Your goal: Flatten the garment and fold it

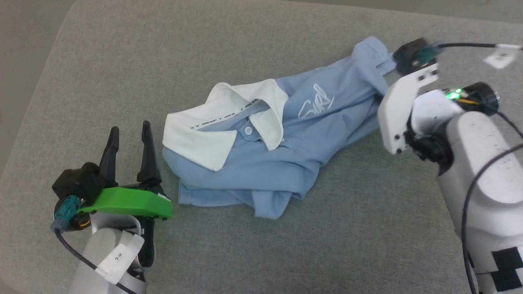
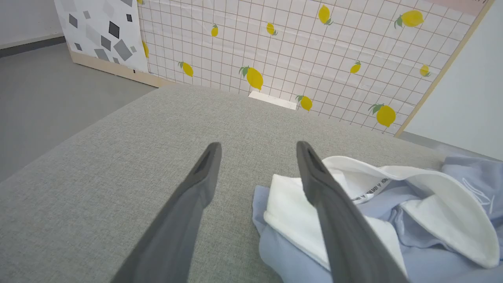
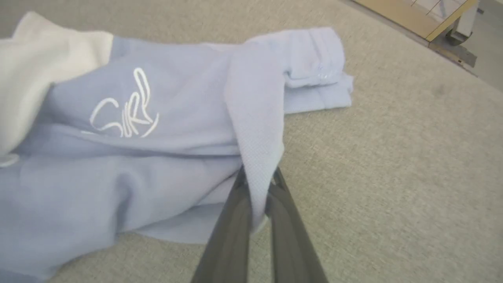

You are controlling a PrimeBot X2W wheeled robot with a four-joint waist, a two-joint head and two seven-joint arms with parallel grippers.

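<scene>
- On the chest of the garment (image 1: 245, 171) we read white cursive script, perhaps "Surp"; the collar tape print is too small for us.
- This light blue polo lies crumpled on the grey cushion (image 1: 327, 245).
- Our right gripper (image 3: 257, 181) is clenched on a fold of its fabric; our left gripper (image 1: 130, 130) stands spread beside the white collar (image 1: 196, 139).

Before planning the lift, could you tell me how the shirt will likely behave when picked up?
Probably floppy: the shirt lies in soft crumpled folds, so it should drape. It might slip: the right gripper pinches only a thin fold.

The garment (image 1: 261, 163) is matt, fine-textured knit cloth; the upholstery (image 1: 122, 61) is coarse woven fabric.
</scene>
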